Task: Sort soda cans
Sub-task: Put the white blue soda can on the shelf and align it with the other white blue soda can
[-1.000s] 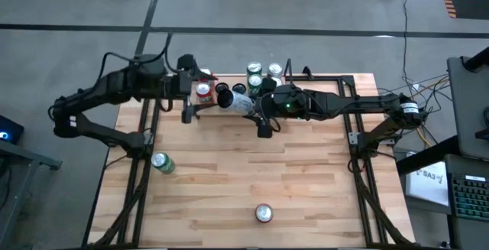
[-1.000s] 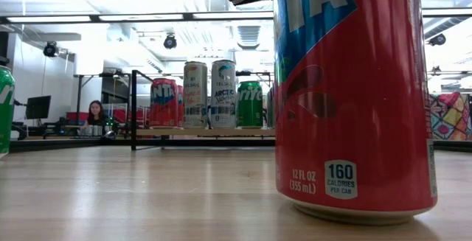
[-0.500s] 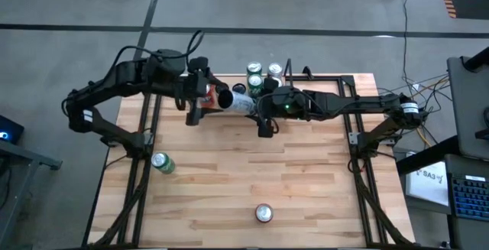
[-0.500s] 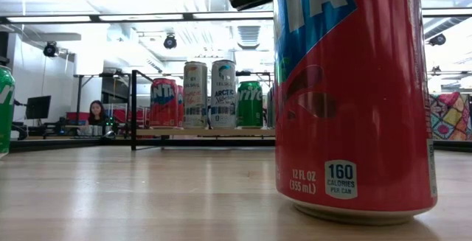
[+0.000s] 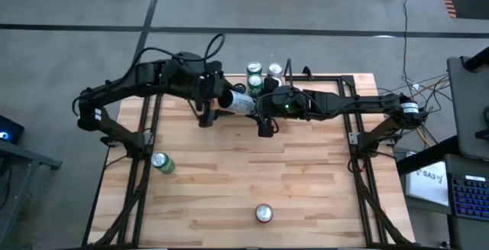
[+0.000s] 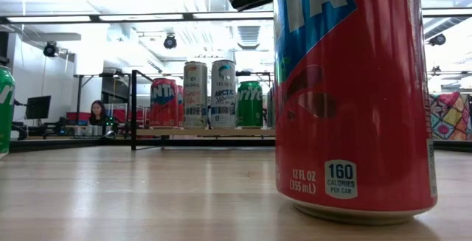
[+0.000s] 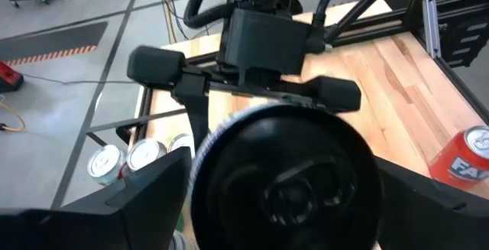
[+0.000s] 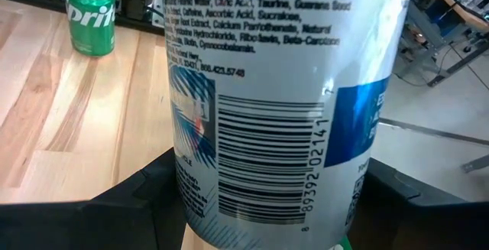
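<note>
Wooden planks form the tabletop (image 5: 229,166), framed by black rails. A silver-white can (image 5: 239,102) lies tilted near the far edge, clamped across its body by the right end effector (image 5: 252,106); the right wrist view shows its barcode label (image 8: 267,139) between the two dark fingers. The left end effector (image 5: 212,101) meets the can's dark end, fingers spread wide on either side of it without visibly closing on it; the left wrist view shows that end (image 7: 286,177) filling the gap. Green cans (image 5: 254,73) stand clustered at the far edge. A green can (image 5: 160,162) stands at the left edge. A red can (image 5: 263,213) stands near the near edge, centre.
</note>
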